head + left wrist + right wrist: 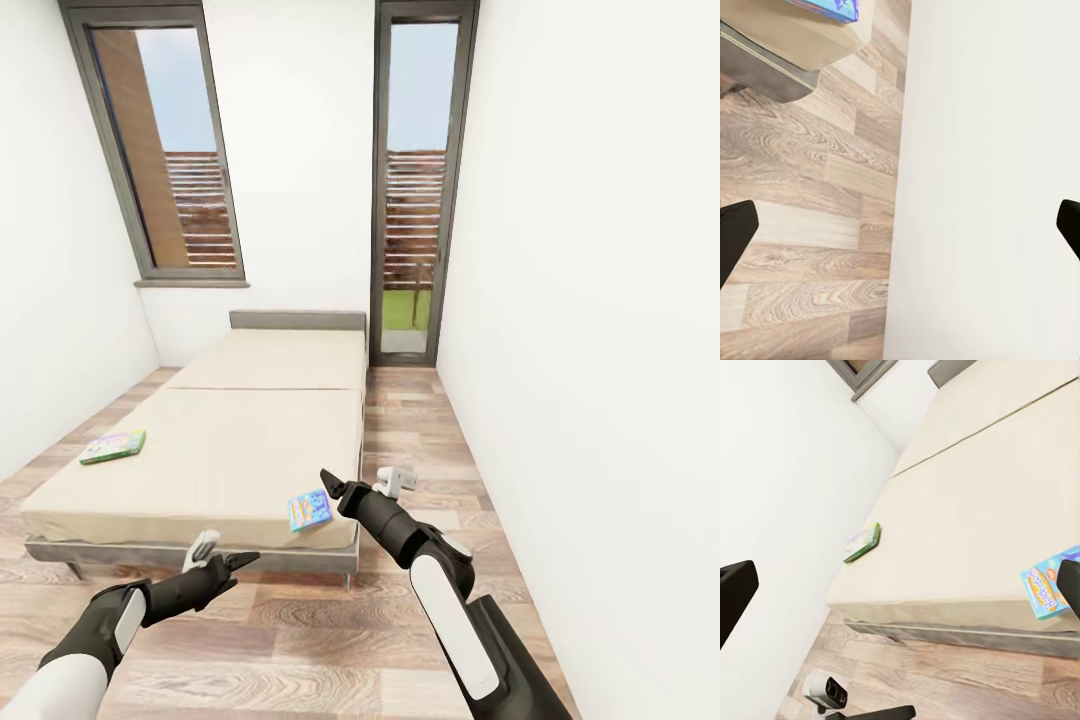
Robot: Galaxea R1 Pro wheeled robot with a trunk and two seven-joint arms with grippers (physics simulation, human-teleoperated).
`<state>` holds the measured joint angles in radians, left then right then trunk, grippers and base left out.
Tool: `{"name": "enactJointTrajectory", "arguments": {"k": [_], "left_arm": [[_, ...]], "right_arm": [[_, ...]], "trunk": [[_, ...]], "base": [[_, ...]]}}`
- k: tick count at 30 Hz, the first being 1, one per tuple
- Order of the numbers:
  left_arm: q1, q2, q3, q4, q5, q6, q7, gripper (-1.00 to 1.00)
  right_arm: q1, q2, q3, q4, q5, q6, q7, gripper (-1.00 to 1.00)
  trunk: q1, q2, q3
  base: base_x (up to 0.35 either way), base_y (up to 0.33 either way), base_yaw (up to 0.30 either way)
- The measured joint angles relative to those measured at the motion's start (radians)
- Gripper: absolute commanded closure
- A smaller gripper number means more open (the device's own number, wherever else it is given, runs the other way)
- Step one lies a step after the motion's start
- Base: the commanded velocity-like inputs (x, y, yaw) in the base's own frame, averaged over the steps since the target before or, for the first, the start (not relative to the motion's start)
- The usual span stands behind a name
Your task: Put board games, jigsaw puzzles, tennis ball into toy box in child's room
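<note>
1. Facing the bed (pixel 230 440) in the child's room, both arms out front, nothing in hand. I judge this as the fetch step: two board games to collect off the mattress.
2. Small blue game (pixel 309 509) lies flat at the near right corner of the bed, close to the edge, just beside my right gripper (pixel 335 490). Shows in the right wrist view too (pixel 1048 586).
3. Green-edged game (pixel 113 446) sits at the near left edge of the mattress, well apart from the blue one; also in the right wrist view (pixel 862 542).
4. Right fingers spread wide, empty. Left gripper (pixel 228 562) hangs low over the floor (pixel 300 640), in front of the bed frame; fingers wide apart in its wrist view, empty.
5. Next, I reckon: bring the right gripper over the blue game, come down w/ jaws straddling its edge. Thin flat box on soft mattress, so grip may need an edge overhanging.
6. Around: white wall (pixel 600 350) close on the right, tall window (pixel 415 190) beyond. Nothing btw gripper & box.
</note>
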<state>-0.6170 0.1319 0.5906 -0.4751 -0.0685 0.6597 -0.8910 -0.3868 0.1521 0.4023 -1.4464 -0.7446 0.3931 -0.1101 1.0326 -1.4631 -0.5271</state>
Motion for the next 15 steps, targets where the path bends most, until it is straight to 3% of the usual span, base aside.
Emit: {"name": "enactJointTrajectory", "arguments": {"k": [15], "left_arm": [[0.000, -0.001, 0.047, 0.000, -0.001, 0.045, 0.001, -1.00]], "right_arm": [[0.000, 0.005, 0.000, 0.000, -0.001, -0.001, 0.000, -1.00]], "trunk": [[0.058, -0.105, -0.047]], "base": [[0.000, 0.000, 0.000]]}}
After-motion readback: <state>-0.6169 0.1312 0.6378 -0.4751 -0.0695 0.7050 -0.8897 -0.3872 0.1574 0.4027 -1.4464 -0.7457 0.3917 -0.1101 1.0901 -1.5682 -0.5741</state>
